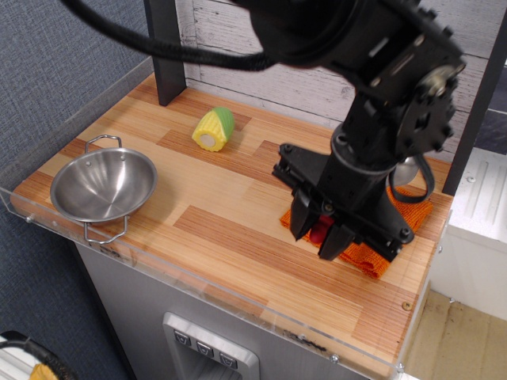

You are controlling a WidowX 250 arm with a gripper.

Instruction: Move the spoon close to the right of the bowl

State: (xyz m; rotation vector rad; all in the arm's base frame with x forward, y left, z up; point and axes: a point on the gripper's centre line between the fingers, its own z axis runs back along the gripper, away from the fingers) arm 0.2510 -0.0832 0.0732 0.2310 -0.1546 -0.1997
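The tool (322, 234) grips the spoon (320, 232) by its red handle, lifted above an orange cloth (372, 255) at the right of the surface (222, 214). The silver head (406, 170) peeks out behind the arm, so the spoon's long axis seems to run from front-left to back-right. The bowl (104, 188) sits well apart to the left, so the carry likely heads left, ending just right of its rim.
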